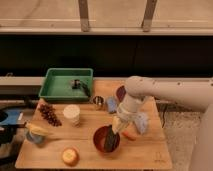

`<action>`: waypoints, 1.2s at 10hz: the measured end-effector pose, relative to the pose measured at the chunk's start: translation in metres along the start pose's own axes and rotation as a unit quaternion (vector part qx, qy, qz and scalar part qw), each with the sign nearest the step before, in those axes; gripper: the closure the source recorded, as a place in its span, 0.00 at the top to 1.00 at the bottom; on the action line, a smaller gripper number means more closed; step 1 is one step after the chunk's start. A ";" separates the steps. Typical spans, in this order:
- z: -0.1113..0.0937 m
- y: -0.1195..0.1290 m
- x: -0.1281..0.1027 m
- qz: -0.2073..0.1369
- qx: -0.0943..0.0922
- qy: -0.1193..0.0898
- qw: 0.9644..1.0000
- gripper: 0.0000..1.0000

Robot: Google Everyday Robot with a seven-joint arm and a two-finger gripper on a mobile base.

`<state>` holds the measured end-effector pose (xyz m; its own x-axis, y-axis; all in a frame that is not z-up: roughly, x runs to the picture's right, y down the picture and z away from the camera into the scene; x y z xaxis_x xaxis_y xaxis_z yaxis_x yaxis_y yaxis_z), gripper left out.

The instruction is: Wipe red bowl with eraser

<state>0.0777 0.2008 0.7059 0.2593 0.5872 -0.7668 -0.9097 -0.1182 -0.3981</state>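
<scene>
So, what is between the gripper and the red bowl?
Only the eraser, in the camera view: the gripper above the red bowl holds it down into the bowl.

Wooden table (150, 152), dark wall (150, 55) behind, metal-framed windows (50, 12) above, speckled floor (181, 125)

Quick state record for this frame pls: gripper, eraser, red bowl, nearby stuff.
gripper: above the red bowl, right of its middle; shut on the eraser
eraser: black, tilted, lower end down inside the bowl
red bowl: upright, front middle of the table
nearby: white cup behind-left; round fruit front-left; blue sponge right
green tray: back left
wiping contact: cannot tell
</scene>
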 end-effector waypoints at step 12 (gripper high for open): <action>0.007 0.046 -0.033 -0.066 0.007 0.006 0.998 0.00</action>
<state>0.0247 0.1810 0.7163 0.3808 0.5868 -0.7146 -0.8716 -0.0301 -0.4892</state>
